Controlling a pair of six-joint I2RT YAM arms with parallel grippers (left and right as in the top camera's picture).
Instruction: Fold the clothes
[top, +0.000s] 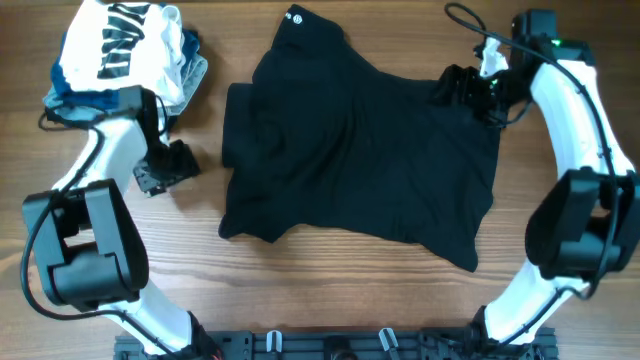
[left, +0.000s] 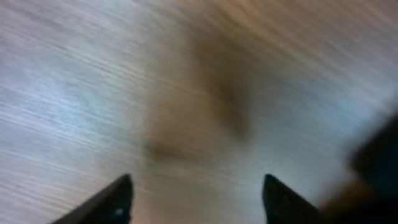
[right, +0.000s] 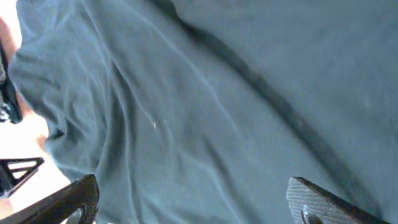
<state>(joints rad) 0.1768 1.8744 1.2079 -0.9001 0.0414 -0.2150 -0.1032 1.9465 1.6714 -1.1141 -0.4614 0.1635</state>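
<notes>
— Wood table, black T-shirt sprawled rumpled across its middle. Smooth flat first; pinch only one layer at the edge.

— Over its right corner, right gripper spread wide, empty. Off the cloth, left gripper likewise parted, holding nothing, above bare wood near the left edge.

The T-shirt is soft, matt black cloth, lying in shallow creases beneath the right tool. Under the left tool, the surface is pale wood with streaky grain and a dull, smooth finish. That tool's fingers look like matt black plastic; the right arm has a glossy white shell.
</notes>
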